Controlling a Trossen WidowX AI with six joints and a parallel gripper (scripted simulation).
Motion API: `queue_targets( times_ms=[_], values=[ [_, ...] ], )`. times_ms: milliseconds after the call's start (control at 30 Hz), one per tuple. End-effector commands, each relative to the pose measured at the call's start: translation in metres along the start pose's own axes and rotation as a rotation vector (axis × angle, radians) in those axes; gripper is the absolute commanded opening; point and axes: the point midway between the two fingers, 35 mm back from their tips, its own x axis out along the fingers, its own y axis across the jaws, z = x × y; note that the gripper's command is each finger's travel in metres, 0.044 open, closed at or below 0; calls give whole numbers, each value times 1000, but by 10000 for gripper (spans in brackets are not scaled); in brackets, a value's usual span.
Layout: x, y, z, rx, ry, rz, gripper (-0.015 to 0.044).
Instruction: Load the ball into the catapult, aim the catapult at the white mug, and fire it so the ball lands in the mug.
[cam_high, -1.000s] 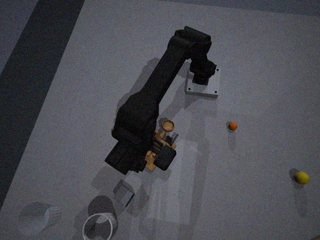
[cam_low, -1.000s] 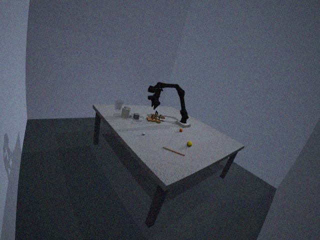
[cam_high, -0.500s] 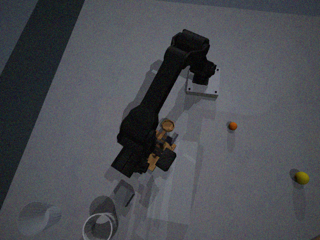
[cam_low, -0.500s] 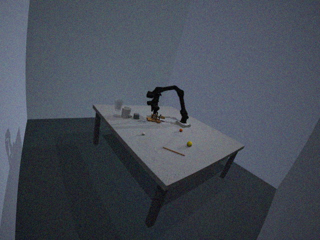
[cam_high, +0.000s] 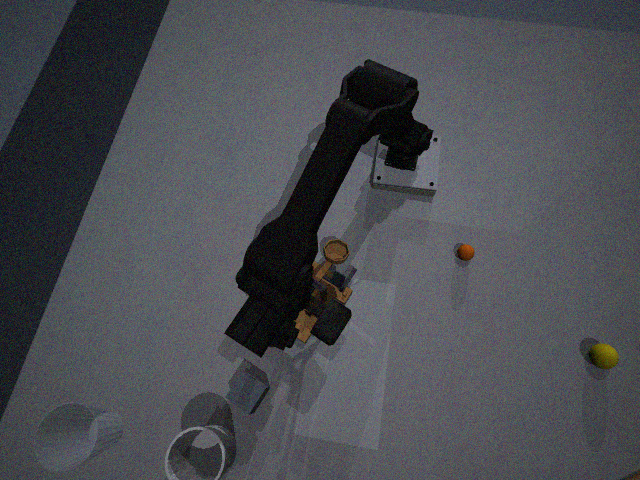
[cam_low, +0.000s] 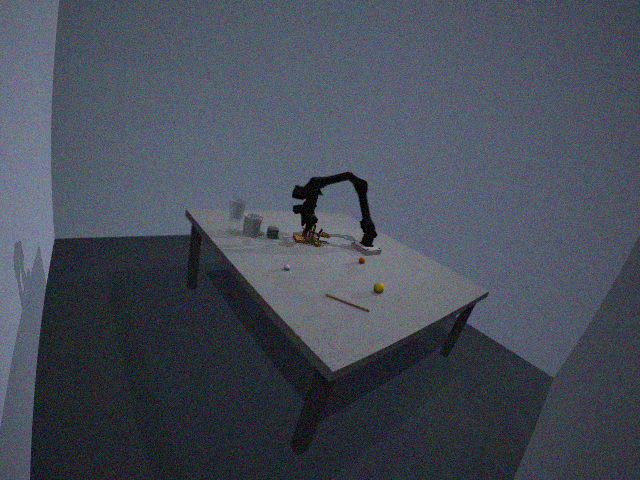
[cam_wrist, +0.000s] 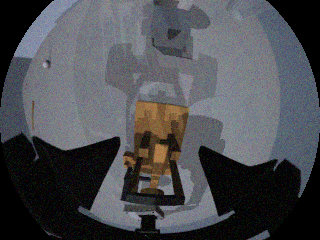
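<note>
The orange-brown catapult (cam_high: 305, 325) (cam_low: 298, 238) (cam_wrist: 162, 111) stands on the table; its round cup (cam_high: 336, 251) looks empty. My gripper (cam_low: 310, 228) (cam_wrist: 160, 147) is open and empty, pointing down just over the catapult, whose frame shows between the spread fingers in the wrist view. In the top view the arm hides part of the catapult. A white open-topped vessel (cam_high: 192, 458) (cam_low: 252, 225) stands beyond the grey block; a second pale one (cam_high: 64, 436) (cam_low: 236, 209) stands farther off. I cannot tell which is the mug. An orange ball (cam_high: 465, 252) (cam_low: 361, 260) and a small white ball (cam_low: 286, 267) (cam_wrist: 46, 64) lie on the table.
A grey block (cam_high: 247, 388) (cam_low: 272, 232) (cam_wrist: 171, 45) stands between the catapult and the nearer vessel. A yellow ball (cam_high: 603, 356) (cam_low: 378, 287) and a thin brown stick (cam_low: 347, 302) (cam_wrist: 33, 115) lie away from the arm. The arm's pale base plate (cam_high: 405, 178) is behind the catapult cup.
</note>
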Motion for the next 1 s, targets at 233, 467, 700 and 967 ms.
queue_targets(
  times_ms=[233,467,700,967],
  values=[
    [20,0,-1,-4,6,1,440],
    [31,0,-2,-4,6,1,440],
    [33,0,-1,2,2,0,414],
    [33,0,-1,2,2,0,204]
  ],
)
